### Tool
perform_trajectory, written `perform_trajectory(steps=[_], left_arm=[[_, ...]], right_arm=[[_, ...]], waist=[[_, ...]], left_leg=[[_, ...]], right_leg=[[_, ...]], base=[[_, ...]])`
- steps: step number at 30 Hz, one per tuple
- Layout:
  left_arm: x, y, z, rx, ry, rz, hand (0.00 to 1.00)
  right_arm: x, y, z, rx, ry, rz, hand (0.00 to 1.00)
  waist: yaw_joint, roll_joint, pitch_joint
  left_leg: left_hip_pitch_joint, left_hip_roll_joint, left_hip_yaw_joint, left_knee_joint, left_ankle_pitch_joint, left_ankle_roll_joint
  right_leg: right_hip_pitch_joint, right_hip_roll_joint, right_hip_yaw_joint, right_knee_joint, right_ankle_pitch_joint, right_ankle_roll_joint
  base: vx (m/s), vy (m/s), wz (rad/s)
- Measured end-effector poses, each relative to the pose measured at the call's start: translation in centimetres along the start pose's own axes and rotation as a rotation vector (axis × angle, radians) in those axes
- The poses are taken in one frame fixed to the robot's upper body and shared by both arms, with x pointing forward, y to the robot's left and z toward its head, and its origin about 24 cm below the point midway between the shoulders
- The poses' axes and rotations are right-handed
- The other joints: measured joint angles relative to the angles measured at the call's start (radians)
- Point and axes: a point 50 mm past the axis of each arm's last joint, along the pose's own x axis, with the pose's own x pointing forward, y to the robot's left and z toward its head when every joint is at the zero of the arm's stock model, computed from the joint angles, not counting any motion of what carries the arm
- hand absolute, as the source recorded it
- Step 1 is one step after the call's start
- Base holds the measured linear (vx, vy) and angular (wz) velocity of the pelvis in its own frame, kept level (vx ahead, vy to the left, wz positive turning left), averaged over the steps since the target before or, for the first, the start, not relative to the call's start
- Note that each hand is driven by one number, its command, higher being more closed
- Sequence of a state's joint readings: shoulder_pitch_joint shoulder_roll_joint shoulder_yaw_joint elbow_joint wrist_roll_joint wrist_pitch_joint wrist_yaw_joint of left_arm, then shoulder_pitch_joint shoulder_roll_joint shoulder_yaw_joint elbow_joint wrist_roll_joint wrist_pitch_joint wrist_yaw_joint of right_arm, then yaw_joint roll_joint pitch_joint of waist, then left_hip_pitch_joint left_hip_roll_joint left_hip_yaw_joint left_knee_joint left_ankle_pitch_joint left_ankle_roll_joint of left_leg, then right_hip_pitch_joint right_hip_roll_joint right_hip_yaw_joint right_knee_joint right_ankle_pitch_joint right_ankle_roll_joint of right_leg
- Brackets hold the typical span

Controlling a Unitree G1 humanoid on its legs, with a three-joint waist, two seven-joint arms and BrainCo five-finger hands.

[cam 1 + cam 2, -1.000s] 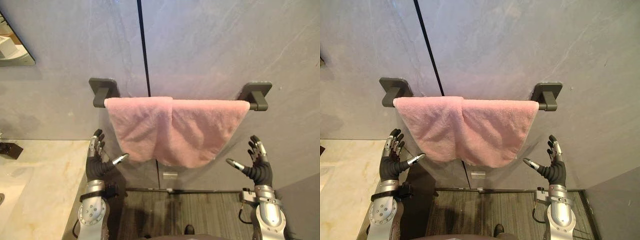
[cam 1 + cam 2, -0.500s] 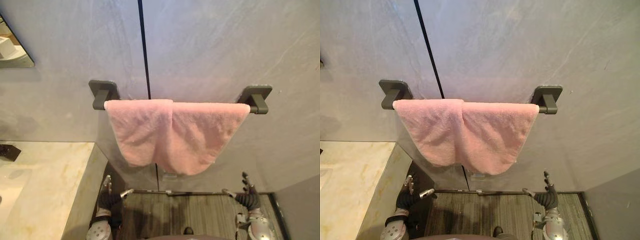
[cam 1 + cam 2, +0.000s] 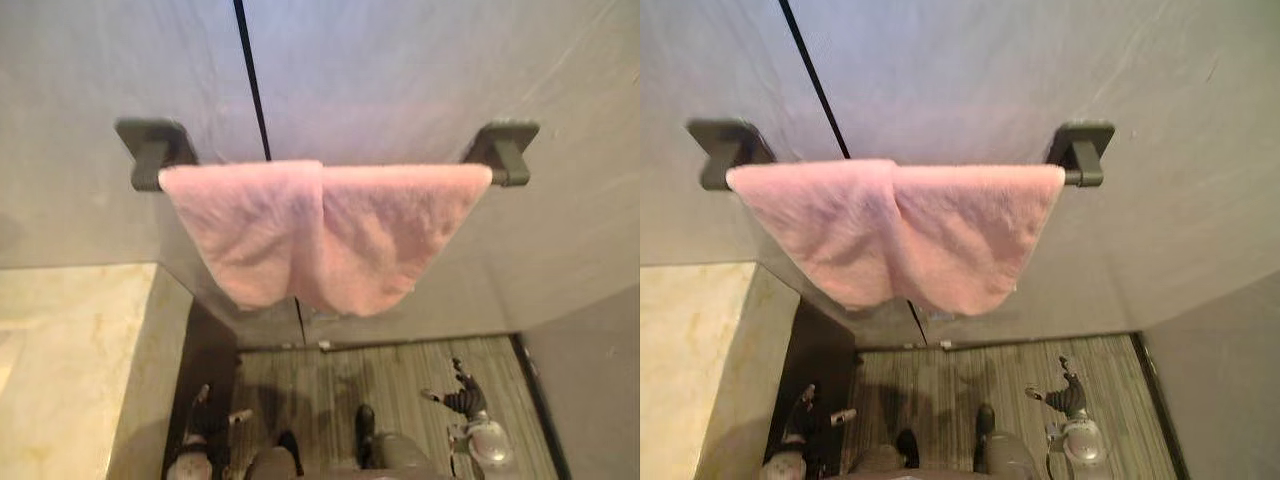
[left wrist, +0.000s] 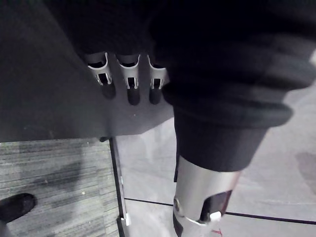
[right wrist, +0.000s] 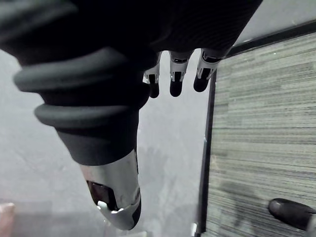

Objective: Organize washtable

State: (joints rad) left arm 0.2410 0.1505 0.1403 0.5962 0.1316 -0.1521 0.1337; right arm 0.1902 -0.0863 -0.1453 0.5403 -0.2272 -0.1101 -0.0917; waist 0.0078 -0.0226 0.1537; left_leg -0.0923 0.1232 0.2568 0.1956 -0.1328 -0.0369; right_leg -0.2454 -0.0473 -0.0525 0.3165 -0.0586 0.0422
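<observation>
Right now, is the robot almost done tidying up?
Looks nearly done: the pink towel hangs over the towel rail. Nothing is in hand; the left hand and right hand hang low, open. Left, maybe: smoothing the towel's overlapping middle.

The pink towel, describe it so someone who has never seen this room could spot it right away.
Look at the grey wall, above and to the right of the pale marble counter, where a dark rail is fixed on two brackets. The pink towel hangs over that rail in two overlapping folds. It is the one soft, pink thing among grey and dark surfaces.
</observation>
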Motion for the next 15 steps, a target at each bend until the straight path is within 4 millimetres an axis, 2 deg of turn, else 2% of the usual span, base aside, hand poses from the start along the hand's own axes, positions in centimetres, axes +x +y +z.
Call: perform_trajectory(steps=[1,2,3,4,5,6,7,8,9,10,11,12,13,14,15], left_arm=[[0.1,0.1,0.2,-0.001,-0.005,0.010,0.00],[0.1,0.2,0.3,-0.002,-0.010,0.023,0.00],[0.2,0.2,0.4,-0.004,-0.014,0.027,0.00],[0.2,0.4,0.4,-0.007,-0.014,0.038,0.00],[0.1,0.3,0.3,-0.011,-0.008,0.040,0.00],[0.1,0.1,0.2,-0.017,-0.001,0.043,0.00],[-0.2,-0.2,-0.2,-0.034,0.022,0.054,0.00],[-0.4,-0.6,-0.4,-0.045,0.031,0.050,0.00],[-0.9,-1.9,-0.8,-0.080,0.048,0.032,0.00],[-1.0,-2.3,-0.8,-0.092,0.054,0.026,0.00],[-1.1,-3.7,-0.3,-0.116,0.046,-0.002,0.00],[-1.1,-4.3,0.1,-0.128,0.034,-0.016,0.00],[-1.1,-4.5,0.2,-0.139,0.030,-0.022,0.00],[-1.1,-4.7,0.4,-0.145,0.027,-0.030,0.00],[-1.1,-4.7,0.4,-0.149,0.025,-0.030,0.00]], right_arm=[[-0.3,0.1,-0.7,-0.003,0.024,0.004,0.00],[-0.7,0.1,-1.2,-0.005,0.041,0.007,0.00],[-0.8,0.1,-1.4,-0.005,0.047,0.008,0.00],[-0.9,0.1,-1.6,-0.005,0.051,0.009,0.00],[-0.8,0.1,-1.5,-0.005,0.048,0.006,0.00],[-0.7,0.1,-1.3,-0.005,0.045,0.005,0.00],[-0.5,0.0,-1.1,-0.007,0.040,0.004,0.00],[-0.4,0.0,-1.0,-0.008,0.038,0.003,0.00],[-0.1,0.0,-0.3,-0.009,0.012,-0.002,0.00],[0.1,-0.1,0.1,-0.009,0.000,-0.001,0.00],[0.5,-0.6,0.4,-0.019,-0.010,-0.010,0.00],[0.7,-0.9,0.1,-0.025,0.007,-0.018,0.00],[0.8,-1.1,-0.1,-0.023,0.020,-0.029,0.00],[0.8,-1.1,-0.4,-0.012,0.039,-0.041,0.00],[0.6,-1.4,-0.8,0.003,0.056,-0.060,0.00]], waist=[[0.000,0.006,0.003],[-0.001,-0.001,-0.002],[-0.003,-0.007,-0.008],[0.000,-0.025,-0.018],[0.007,-0.037,-0.022],[0.008,-0.045,-0.022],[0.013,-0.040,-0.012],[0.015,-0.037,-0.011],[0.041,-0.024,-0.017],[0.039,-0.016,-0.015],[0.022,0.026,0.005],[0.007,0.028,0.015],[0.007,0.028,0.022],[0.005,0.029,0.029],[0.005,0.021,0.034]], left_leg=[[-0.014,0.005,-0.024,0.030,0.000,0.000],[-0.042,0.008,-0.061,0.061,0.000,-0.001],[-0.061,0.009,-0.082,0.085,0.000,-0.001],[-0.131,0.012,-0.120,0.145,0.006,-0.010],[-0.183,0.019,-0.140,0.199,0.010,-0.017],[-0.207,0.024,-0.158,0.225,0.016,-0.026],[-0.229,0.037,-0.184,0.238,0.041,-0.062],[-0.229,0.045,-0.189,0.228,0.052,-0.073],[-0.252,0.068,-0.202,0.196,0.101,-0.097],[-0.267,0.073,-0.217,0.181,0.126,-0.098],[-0.280,0.092,-0.265,0.095,0.234,-0.096],[-0.261,0.088,-0.269,-0.024,0.350,-0.121],[-0.256,0.087,-0.257,-0.022,0.354,-0.108],[-0.259,0.079,-0.225,0.043,0.303,-0.106],[-0.259,0.060,-0.199,0.122,0.243,-0.079]], right_leg=[[-0.009,-0.038,0.012,0.201,-0.088,0.014],[0.003,-0.063,0.045,0.310,-0.130,0.032],[0.011,-0.075,0.069,0.354,-0.147,0.040],[0.039,-0.104,0.138,0.405,-0.163,0.059],[0.075,-0.117,0.194,0.401,-0.191,0.096],[0.104,-0.112,0.221,0.378,-0.223,0.116],[0.152,-0.083,0.231,0.306,-0.304,0.107],[0.163,-0.075,0.229,0.279,-0.331,0.104],[0.177,-0.053,0.195,0.222,-0.400,0.071],[0.171,-0.041,0.176,0.214,-0.418,0.047],[0.151,0.003,0.101,0.233,-0.410,0.018],[0.138,0.011,0.047,0.223,-0.387,-0.024],[0.136,0.015,0.018,0.216,-0.375,-0.046],[0.137,0.012,-0.020,0.208,-0.362,-0.067],[0.133,-0.001,-0.050,0.200,-0.348,-0.080]], base=[[-0.09,-0.112,0.69],[-0.07,-0.179,0.86],[-0.04,-0.277,0.96],[-0.08,-0.348,0.87],[-0.10,-0.372,0.83],[-0.20,-0.428,0.79],[-0.20,-0.352,0.57],[-0.37,-0.504,0.39],[-0.34,-0.397,0.14],[-0.44,-0.466,0.73],[-0.43,-0.362,1.27],[-0.35,-0.281,1.34],[-0.35,-0.223,1.08],[-0.31,-0.204,0.91],[-0.45,-0.287,1.01]])
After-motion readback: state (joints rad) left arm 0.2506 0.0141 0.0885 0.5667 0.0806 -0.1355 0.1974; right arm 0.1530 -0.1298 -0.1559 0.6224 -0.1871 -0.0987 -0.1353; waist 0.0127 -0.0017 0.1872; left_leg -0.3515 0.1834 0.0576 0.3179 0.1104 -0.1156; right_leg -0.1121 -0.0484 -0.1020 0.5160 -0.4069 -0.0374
